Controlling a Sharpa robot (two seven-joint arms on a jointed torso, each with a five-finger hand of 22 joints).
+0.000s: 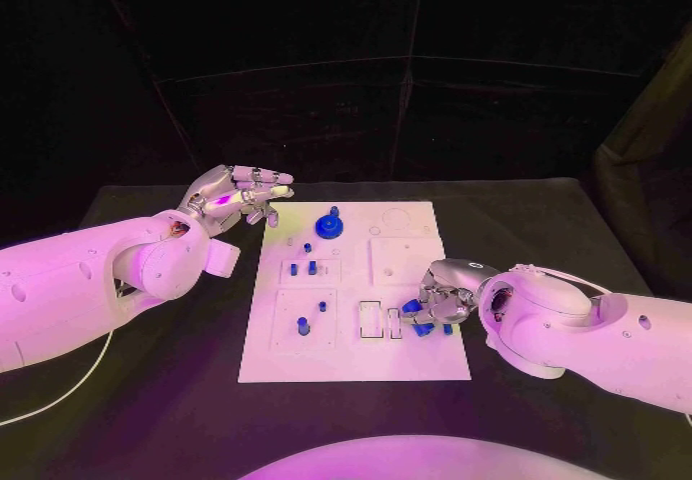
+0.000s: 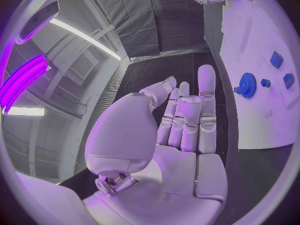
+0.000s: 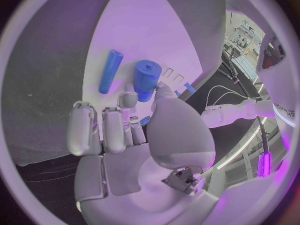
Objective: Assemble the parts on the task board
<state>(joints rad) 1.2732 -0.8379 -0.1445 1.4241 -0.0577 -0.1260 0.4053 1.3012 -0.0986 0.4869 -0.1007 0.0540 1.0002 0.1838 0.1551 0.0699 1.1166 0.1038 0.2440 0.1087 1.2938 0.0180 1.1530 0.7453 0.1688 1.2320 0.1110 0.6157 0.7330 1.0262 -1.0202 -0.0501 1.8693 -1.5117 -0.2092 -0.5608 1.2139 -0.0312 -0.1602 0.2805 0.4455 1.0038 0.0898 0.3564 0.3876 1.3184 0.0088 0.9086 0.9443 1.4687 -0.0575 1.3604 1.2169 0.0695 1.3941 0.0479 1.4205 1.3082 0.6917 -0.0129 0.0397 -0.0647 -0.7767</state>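
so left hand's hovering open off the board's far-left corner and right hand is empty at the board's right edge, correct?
Not quite. The left hand does hover open off the task board, but the right hand isn't empty: the right wrist view shows its fingers closed on a blue part, and the head view shows blue between them at the board's right edge.

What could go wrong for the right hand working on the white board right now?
The right hand is curled over small blue pieces near the white task board's right edge; a slip could knock one off onto the black table. The fingers partly hide the blue pieces in the head view, so misalignment with the rectangular slots seems possible.
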